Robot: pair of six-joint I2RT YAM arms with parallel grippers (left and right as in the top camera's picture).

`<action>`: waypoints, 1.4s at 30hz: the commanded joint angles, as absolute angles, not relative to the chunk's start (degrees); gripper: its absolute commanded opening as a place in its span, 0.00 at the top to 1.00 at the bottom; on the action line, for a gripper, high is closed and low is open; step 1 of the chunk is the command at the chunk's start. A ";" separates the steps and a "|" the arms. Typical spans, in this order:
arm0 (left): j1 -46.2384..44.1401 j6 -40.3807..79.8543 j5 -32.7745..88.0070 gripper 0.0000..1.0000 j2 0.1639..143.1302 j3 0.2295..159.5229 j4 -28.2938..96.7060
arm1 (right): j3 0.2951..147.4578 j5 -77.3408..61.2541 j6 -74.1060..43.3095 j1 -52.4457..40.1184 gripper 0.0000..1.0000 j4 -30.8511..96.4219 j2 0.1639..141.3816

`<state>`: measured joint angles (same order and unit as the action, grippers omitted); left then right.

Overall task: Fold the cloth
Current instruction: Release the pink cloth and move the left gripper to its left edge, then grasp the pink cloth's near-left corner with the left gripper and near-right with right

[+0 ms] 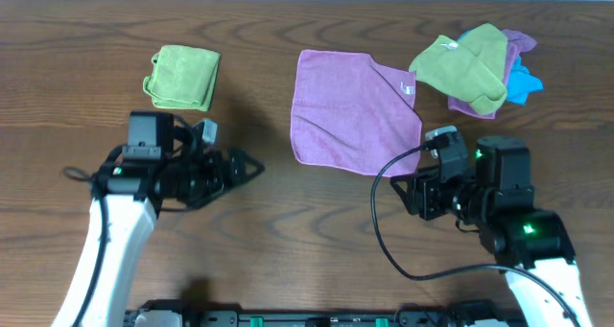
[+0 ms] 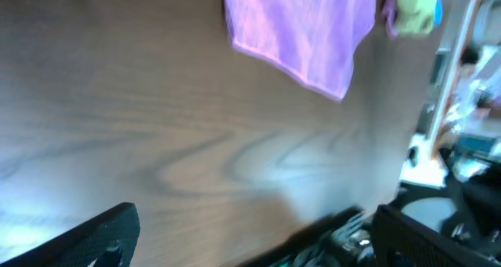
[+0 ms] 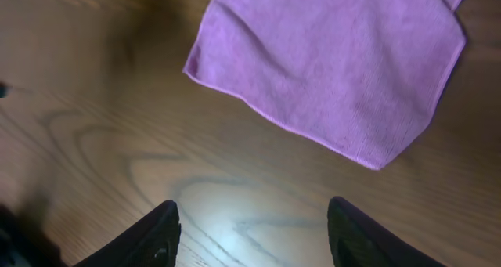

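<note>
Nearest the base: left gripper (image 1: 245, 166) is held high over the bare table (image 1: 269, 221), fingers spread wide, nothing between them. Right gripper (image 3: 252, 212) likewise parted and empty, its dark fingers (image 3: 156, 236) framing wood grain only

Black cable (image 1: 379, 207) is looped out from the right arm, close to the near edge of the cloth (image 1: 350, 111). Risk noted: the loop could be dragged across the fabric on an inward reach, and the edge rucked

The cloth is laid flat and unfolded at mid-table, between the two arms, its near right corner just ahead of the right gripper. Thin fabric flat on smooth wood: a corner may be skated over rather than pinched, or the whole sheet pushed along if only one side is taken

Farther back: white tag (image 1: 408, 89) at the far right corner, just beside the bunched pile (image 1: 475, 63) of green, purple and blue cloths. Contact cannot be judged. A neighbouring cloth could be caught up with that corner

Folded lime-green cloth (image 1: 182, 78) is set well apart at far left; no hazard judged
</note>
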<state>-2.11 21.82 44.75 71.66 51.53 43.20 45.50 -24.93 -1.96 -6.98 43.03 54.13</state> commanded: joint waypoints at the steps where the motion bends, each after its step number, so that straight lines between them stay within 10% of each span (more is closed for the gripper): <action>1: -2.72 27.68 48.10 0.05 76.09 52.34 39.57 | 44.97 -26.00 -4.38 -6.57 0.38 43.11 53.54; 42: -15.86 51.53 46.00 0.05 109.19 52.34 -4.23 | 44.97 -26.44 -5.76 -6.57 0.28 43.07 53.56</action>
<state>-14.70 49.32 49.17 107.63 51.53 -3.66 45.25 -25.76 -5.28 -6.98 43.16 53.93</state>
